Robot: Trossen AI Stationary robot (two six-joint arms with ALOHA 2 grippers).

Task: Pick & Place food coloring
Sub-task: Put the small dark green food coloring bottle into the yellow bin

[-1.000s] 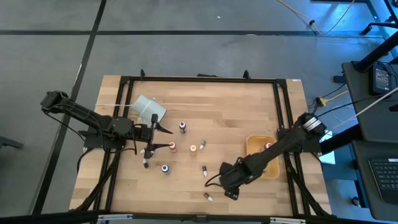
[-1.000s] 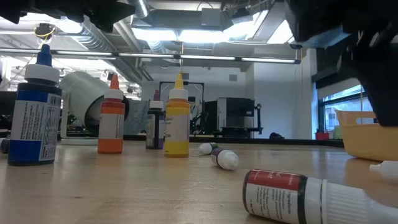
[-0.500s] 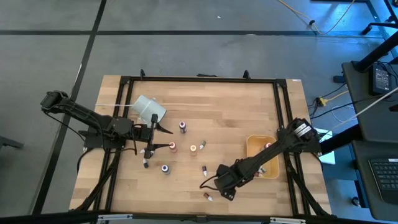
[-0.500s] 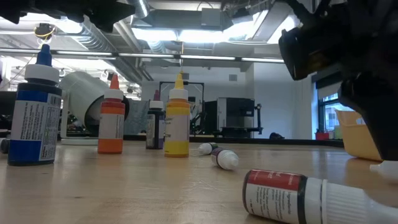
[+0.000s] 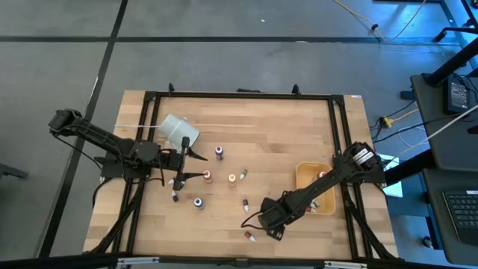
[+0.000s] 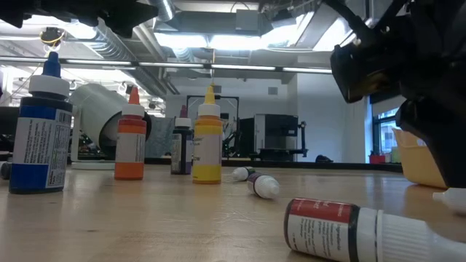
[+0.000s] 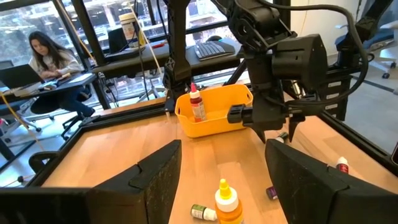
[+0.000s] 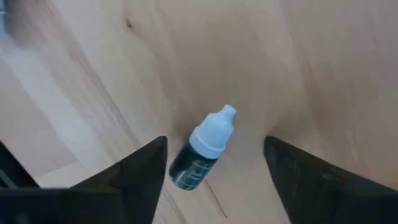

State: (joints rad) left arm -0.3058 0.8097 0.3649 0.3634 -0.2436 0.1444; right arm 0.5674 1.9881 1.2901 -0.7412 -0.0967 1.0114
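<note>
Several small food coloring bottles stand or lie on the wooden table: a blue one (image 6: 40, 135), an orange one (image 6: 131, 142), a yellow one (image 6: 207, 145) and a red-labelled one on its side (image 6: 342, 229). In the right wrist view a dark green bottle with a pale cap (image 8: 202, 149) lies on its side. My right gripper (image 8: 214, 142) is open and hovers over it, a finger on either side, not touching. From above, my right gripper (image 5: 259, 222) covers that bottle. My left gripper (image 7: 222, 149) is open and waits at the table's left (image 5: 183, 166), behind the yellow bottle (image 7: 227, 199).
A yellow tray (image 5: 305, 173) sits near the table's right edge with one red bottle (image 7: 196, 104) standing in it. A white cylinder (image 5: 179, 131) lies at the far left. A black frame (image 5: 239, 96) runs round the table. A person sits at a desk beyond the table (image 7: 53, 56).
My right gripper has moved a short way toward the table's left edge, away from the tray, and has come down over the lying bottles at the near side. In the last half second it has hardly moved. No bottle has moved.
</note>
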